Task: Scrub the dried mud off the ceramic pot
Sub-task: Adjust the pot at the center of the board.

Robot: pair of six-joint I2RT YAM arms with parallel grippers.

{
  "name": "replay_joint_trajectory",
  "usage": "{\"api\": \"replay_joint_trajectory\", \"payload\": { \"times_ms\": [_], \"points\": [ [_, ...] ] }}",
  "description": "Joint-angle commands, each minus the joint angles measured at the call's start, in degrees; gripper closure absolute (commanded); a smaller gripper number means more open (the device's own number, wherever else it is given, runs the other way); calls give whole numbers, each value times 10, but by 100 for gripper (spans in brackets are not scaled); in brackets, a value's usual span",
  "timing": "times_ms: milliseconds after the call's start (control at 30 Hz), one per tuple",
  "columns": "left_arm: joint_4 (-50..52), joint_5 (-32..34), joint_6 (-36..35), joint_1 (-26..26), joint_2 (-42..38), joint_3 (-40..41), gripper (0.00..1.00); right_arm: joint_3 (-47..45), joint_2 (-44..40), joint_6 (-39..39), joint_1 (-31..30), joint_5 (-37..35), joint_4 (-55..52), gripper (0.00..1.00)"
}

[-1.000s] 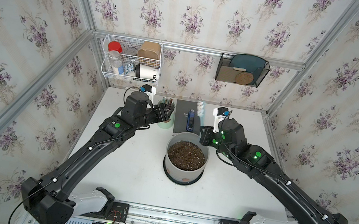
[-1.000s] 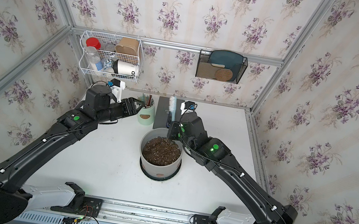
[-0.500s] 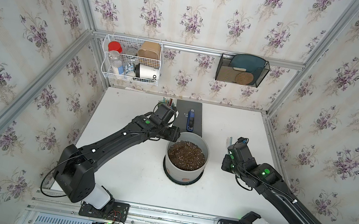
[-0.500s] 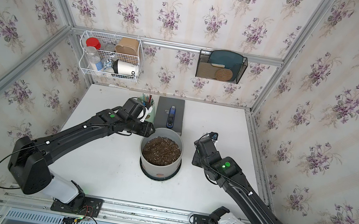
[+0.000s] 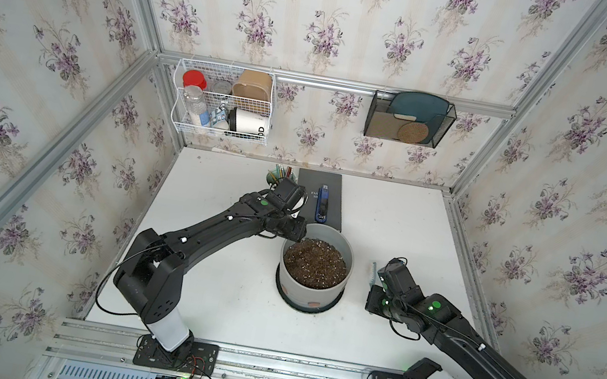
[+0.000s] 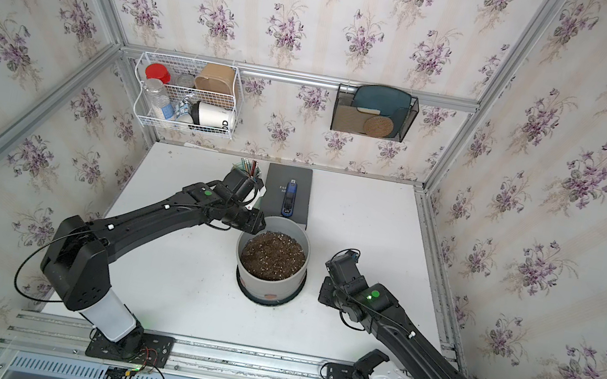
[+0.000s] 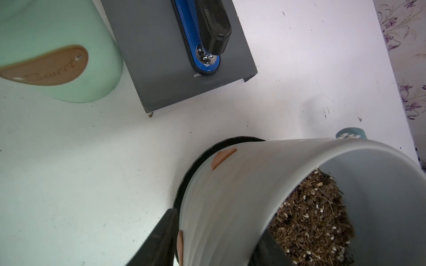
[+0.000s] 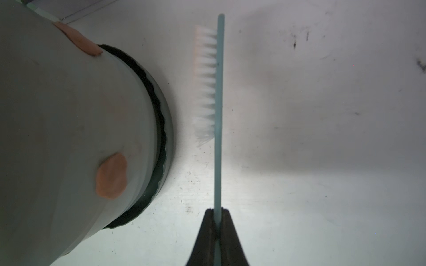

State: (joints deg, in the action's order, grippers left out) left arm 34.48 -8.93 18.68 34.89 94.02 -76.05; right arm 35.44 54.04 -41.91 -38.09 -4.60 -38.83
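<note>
The left pincer (image 7: 219,224) straddles the ceramic pot (image 7: 253,184) rim, grip unclear; right pincer (image 8: 217,210) clamps brush (image 8: 218,110) beside it.

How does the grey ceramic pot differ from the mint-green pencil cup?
The ceramic pot is light grey and much wider; the pencil cup is mint green and slimmer. The pot holds dark soil, the cup pencils. The pot sits in a black saucer with reddish mud patches on its wall; the cup has no saucer and bears a tan oval label. Both stand upright on the white table.

Staged lab booth (wallpaper (image 5: 326,0), aluminium frame (image 5: 333,83))
</note>
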Motion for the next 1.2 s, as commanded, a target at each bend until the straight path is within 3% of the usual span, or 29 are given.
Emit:
{"api": "replay_joint_trajectory", "payload": {
  "times_ms": [0,200,367,567,733,867,1167],
  "points": [
    [-5,11,9,0,6,-3,62,-19,-2,-14,-1,34,37,100],
    [9,50,41,0,15,-11,86,-53,-22,-30,-4,39,60,100],
    [5,60,52,1,5,-4,92,-57,-21,-34,-5,39,64,100],
    [6,61,20,5,-1,-27,90,-32,6,-31,-4,19,50,100],
    [30,47,-16,17,20,-62,74,-23,18,-25,-4,21,63,100],
    [42,59,-14,20,33,-68,68,-29,13,-4,-4,38,104,100],
    [44,74,-8,20,39,-79,65,-23,64,27,3,65,144,100]
  ]
}}
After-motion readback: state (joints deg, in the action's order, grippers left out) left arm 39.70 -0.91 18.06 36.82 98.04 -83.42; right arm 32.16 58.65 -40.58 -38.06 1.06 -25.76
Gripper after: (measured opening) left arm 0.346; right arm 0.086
